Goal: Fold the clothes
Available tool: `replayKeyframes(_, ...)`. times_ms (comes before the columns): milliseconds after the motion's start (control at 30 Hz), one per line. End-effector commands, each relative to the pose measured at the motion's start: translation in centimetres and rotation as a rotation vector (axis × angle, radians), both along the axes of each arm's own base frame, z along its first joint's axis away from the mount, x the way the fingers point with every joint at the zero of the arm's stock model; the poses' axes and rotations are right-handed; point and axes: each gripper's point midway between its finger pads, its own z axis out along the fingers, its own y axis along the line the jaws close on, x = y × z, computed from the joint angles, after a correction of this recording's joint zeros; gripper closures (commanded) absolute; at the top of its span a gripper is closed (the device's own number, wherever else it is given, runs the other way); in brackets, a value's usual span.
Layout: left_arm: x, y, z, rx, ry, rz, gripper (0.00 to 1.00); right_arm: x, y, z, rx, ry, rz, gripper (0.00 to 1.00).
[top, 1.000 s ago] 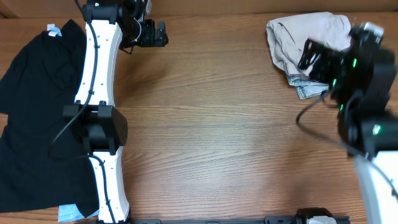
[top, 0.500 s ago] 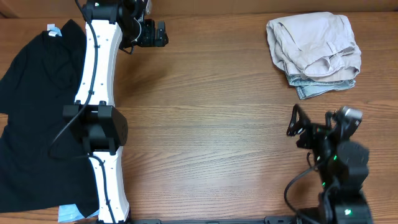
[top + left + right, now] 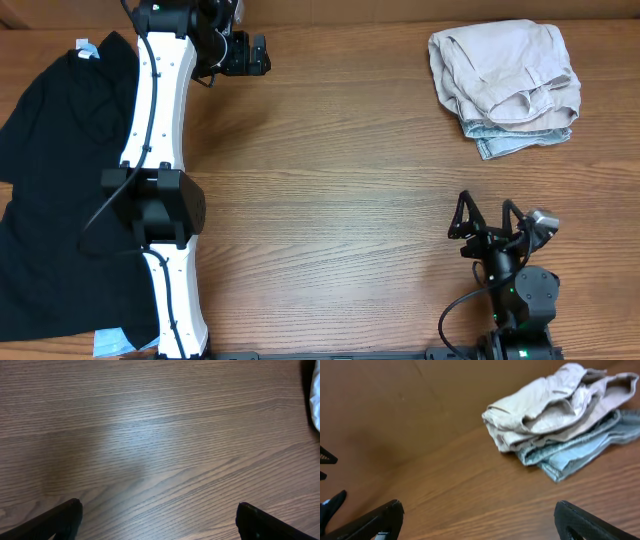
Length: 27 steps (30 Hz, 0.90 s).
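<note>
We are drawing our right gripper [image 3: 487,218] back to the near edge of the table [image 3: 340,200], jaws spread and empty, well apart from the cream shorts [image 3: 505,70] it was hovering over a second ago. Those are lying bunched on the denim shorts [image 3: 510,142] in the far right corner. Our left gripper [image 3: 262,54], also spread, is hanging at the far edge near the black top [image 3: 55,180]. We are judging that pile finished.

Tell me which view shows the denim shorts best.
Right wrist: the denim shorts show large, lying under the cream shorts. Overhead shows only a thin blue edge below the cream pile. Left wrist shows none of them, only table.
</note>
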Motion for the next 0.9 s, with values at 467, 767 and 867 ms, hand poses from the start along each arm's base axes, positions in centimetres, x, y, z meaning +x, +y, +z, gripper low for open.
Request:
replayKeyframes(467,-0.1,-0.3,-0.3,0.011,0.004,-0.018,0.0,-1.0,1.7,-0.4,-0.183,-0.04,0.099,0.0)
replayKeyframes(767,-0.1,-0.3,-0.3,0.011,0.004,-0.018,0.0,-1.5,1.6,1.8,-0.18,-0.137,0.09,0.0)
replayKeyframes(867,-0.1,-0.3,-0.3,0.011,0.004,-0.018,0.0,-1.5,1.6,1.7,-0.18,-0.133,0.09,0.0)
